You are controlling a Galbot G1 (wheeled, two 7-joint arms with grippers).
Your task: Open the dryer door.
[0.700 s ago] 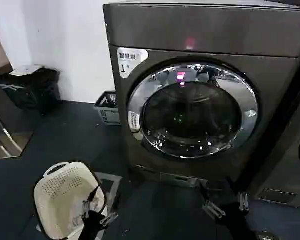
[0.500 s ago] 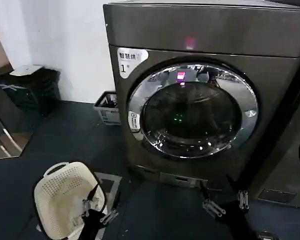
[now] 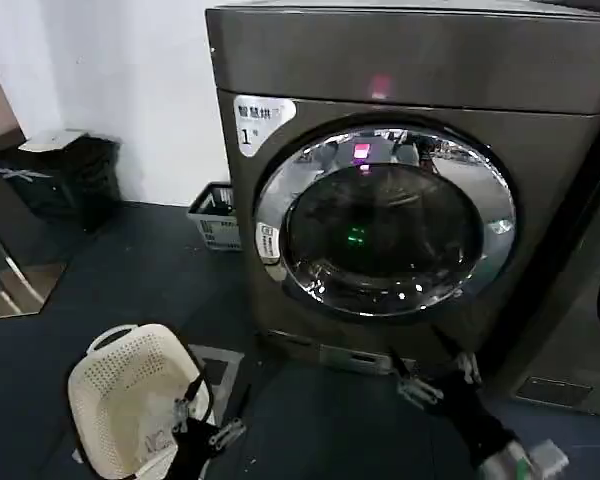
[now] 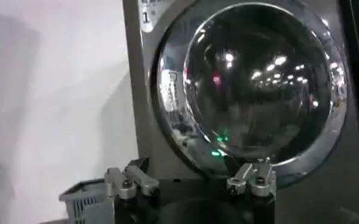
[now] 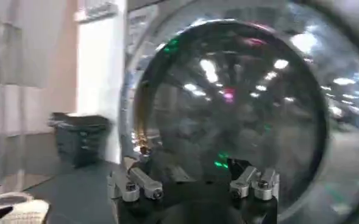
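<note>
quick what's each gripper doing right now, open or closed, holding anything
Left gripper: open, holding nothing, low beside the cream perforated basket.
Right gripper: open, holding nothing, below the chrome-rimmed round dryer door.

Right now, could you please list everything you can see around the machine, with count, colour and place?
dryer: one, dark grey-brown, centre, against the white wall.
dryer door: one, chrome rim with dark glass, shut on the dryer's front.
white sticker: one, marked "1", upper left of the door.
laundry basket: one, cream, perforated, on the floor at lower left.
crate: one, grey, on the floor left of the dryer.
bin: one, black, by the wall at far left.
left tool: open, low beside the basket.
right tool: open, low below the door.
</note>
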